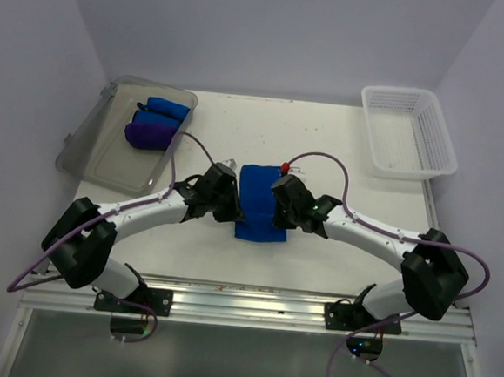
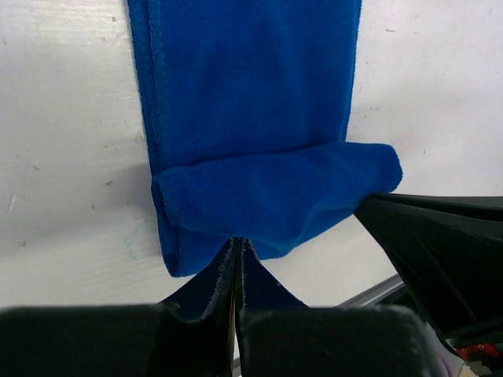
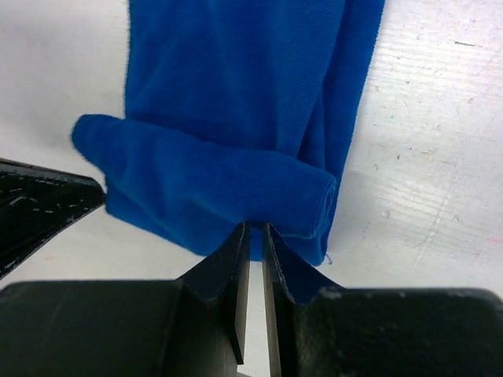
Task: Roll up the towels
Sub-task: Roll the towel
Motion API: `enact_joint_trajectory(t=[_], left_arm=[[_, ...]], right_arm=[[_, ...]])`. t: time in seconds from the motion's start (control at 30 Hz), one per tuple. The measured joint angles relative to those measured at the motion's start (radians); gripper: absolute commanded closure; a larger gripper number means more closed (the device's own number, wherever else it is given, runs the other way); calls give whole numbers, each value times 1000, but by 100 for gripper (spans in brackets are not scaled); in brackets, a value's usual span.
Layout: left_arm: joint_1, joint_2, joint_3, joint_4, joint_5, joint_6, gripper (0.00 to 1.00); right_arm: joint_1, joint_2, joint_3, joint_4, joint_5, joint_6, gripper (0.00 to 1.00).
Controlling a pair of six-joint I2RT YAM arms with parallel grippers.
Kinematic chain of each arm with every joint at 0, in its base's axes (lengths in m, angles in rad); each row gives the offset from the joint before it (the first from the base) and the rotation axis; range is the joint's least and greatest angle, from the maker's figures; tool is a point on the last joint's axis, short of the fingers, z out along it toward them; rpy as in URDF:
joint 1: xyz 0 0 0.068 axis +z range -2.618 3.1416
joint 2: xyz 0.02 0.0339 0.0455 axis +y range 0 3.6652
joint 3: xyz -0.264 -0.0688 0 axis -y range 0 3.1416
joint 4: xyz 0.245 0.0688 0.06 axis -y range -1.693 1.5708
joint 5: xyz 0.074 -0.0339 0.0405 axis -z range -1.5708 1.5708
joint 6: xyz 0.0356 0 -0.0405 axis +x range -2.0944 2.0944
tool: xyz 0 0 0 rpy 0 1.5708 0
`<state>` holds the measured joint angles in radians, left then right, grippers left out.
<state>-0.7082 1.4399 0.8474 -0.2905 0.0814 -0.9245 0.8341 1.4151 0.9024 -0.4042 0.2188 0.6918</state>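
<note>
At the middle of the counter point(image 1: 335, 243), a blue towel point(image 1: 260, 198) lay folded into a long strip running from the near side to the far side, its near end turned over into a short roll. The left claw point(image 2: 237, 250) was pinched shut on the roll's near edge, toward its left end. The right claw point(image 3: 255, 232), its jaws only a thin slit apart, nipped the same edge toward its right end. At the far-left corner, a clear tray point(image 1: 89, 145) held two rolled blue towels point(image 1: 167, 108) and a rolled purple towel point(image 1: 151, 134), touching side by side. A white basket point(image 1: 411, 131) stood at the far-right corner.
</note>
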Motion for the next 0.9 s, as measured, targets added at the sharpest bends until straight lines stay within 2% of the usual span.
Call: enact_joint_trajectory(t=[0.37,0.47,0.73,0.9], left_arm=[[20,154,-5,128,-37,6,98],[21,200,2,132,-42,17,98],[22,205,14,132,-61,47,97],[22,192,12,123,-65,55,93]], right_arm=[[-95,238,78,37,-24,-68,87],[-96,246,79,43,-26,-74,87],[-96,246,74,54,-28,-87,89],[-92,219,8,121,-46,-70,89]])
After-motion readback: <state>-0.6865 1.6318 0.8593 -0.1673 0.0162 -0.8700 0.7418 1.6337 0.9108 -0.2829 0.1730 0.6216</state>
